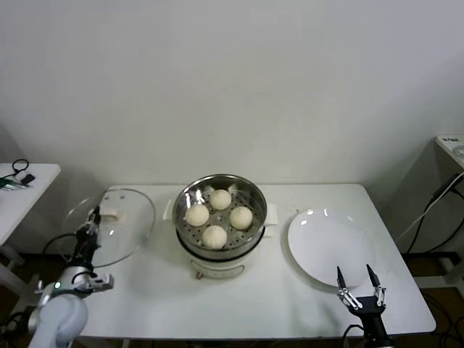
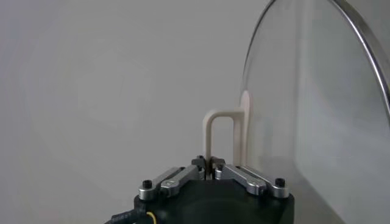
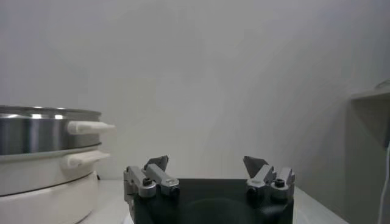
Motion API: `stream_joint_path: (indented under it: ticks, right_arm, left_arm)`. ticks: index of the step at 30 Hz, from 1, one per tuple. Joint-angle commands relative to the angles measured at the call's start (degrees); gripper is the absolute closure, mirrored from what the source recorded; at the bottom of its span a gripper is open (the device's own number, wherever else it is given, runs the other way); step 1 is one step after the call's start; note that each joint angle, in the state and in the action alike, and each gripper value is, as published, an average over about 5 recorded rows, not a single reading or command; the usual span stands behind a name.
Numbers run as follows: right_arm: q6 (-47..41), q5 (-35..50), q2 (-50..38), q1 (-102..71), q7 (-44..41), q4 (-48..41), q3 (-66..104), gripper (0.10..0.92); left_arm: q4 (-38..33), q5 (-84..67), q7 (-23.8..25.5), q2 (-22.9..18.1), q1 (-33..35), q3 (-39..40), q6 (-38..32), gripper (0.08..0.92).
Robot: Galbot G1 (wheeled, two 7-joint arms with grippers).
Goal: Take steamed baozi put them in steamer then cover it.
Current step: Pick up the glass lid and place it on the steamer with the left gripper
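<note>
Four steamed baozi (image 1: 219,208) seated in steamer (image 1: 220,250), mid-counter (image 1: 145,297). Cover (image 1: 116,226) raised left of steamer, left hand (image 1: 93,217) clamped on cream handle (image 2: 222,134). Right hand (image 1: 360,288) parked near plate (image 1: 330,246), fingers apart. Advised: carry cover level, centre over rim, lower gently, release only once seated.

Above my steamer (image 1: 220,239) nothing stands over its open top; four baozi (image 1: 220,199) fill the tray. My left claw (image 1: 93,217) holds the cover (image 1: 116,230) tilted at the tabletop's (image 1: 145,297) left edge, beside the steamer. A plate (image 1: 326,250) lies right; my right claw (image 1: 359,281), spread, hangs at the front edge.
</note>
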Motion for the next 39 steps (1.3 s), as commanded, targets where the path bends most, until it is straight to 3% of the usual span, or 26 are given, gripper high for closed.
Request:
stream_joint_path:
  ticks: [1,10,22,32,39]
  right_arm:
    - [-0.87,-1.20,-0.24,-0.14,1.29,0.27,-0.10,0.203]
    - [-0.72,-1.11,-0.69,0.17,1.63,0.57,-0.68,0.203]
    - [-0.31,-1.22,-0.43,1.16,2.26,0.16,-1.53,0.203]
    - [0.54,-0.95,-0.85,1.32,2.98,-0.31,-1.47,0.203]
    - [0.84,-0.31,-1.14,1.55,3.36,-0.33,-1.25,0.203]
  left_arm:
    - [-20.27,-6.37,12.79,2.78,-0.12,3.16,14.02,0.858]
    - [-25.29,1.91,18.17,-1.52,-6.48,17.56,21.04,0.858]
    - [-16.09,15.01,21.57,-14.32,-15.57,37.02,26.04,0.858]
    - [-7.56,22.29,20.34,-23.06,-19.08,41.40,26.85,0.858]
    - [-4.06,25.60,19.35,-24.61,-18.89,40.91,26.57,0.858]
